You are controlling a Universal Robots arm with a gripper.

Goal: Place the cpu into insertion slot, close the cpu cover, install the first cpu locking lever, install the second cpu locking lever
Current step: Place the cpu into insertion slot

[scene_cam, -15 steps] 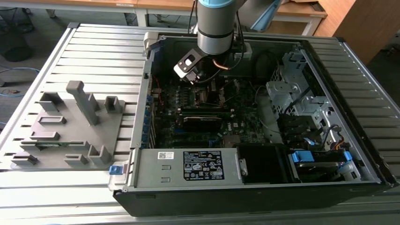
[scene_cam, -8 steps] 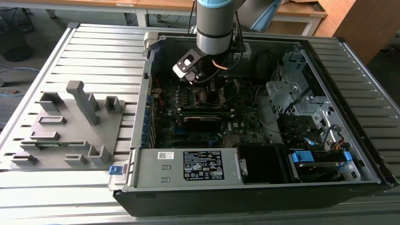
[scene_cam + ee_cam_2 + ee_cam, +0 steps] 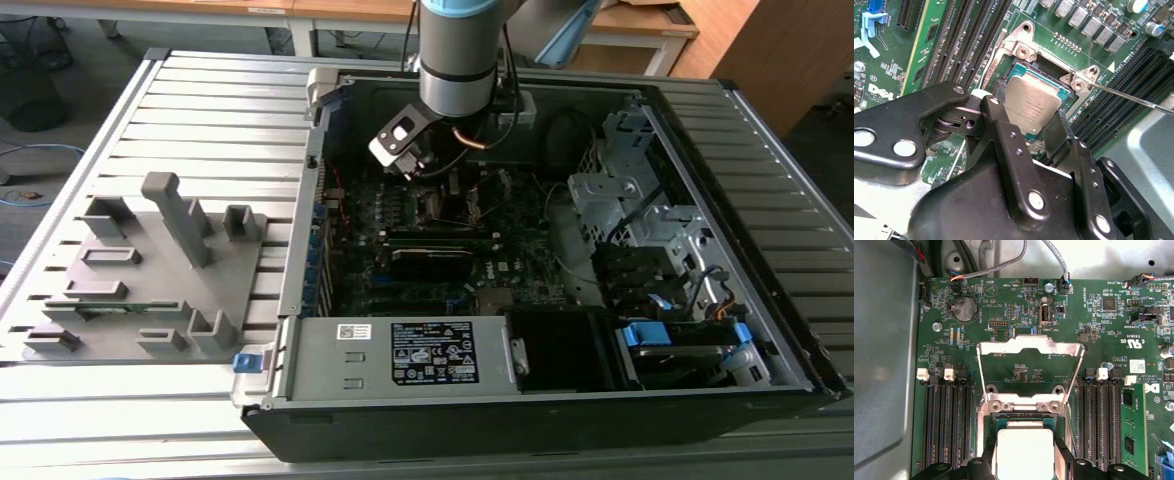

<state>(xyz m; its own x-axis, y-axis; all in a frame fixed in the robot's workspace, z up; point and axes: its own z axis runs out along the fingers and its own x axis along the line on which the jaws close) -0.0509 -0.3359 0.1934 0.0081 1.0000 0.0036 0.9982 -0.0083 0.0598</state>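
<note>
Gripper [image 3: 1026,122] clamps the cpu [image 3: 1031,107] between its fingers, at the insertion slot [image 3: 1021,52].

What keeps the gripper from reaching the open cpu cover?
Probably nothing, so likely yes: the cpu cover is swung open right beside the gripper, nothing between, though the gripper is gripping the cpu.

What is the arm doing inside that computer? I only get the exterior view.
Observer: In the second wrist view, its hand is shut on the cpu, a flat grey chip, at the insertion slot.
Visitor: Is the slot's lid in the way?
Observer: No. In the first wrist view, the cpu cover is swung open, the board showing through its window.
Visitor: Anything locked down?
Observer: No; in the second wrist view a thin locking lever juts out sideways beside the slot.
</note>
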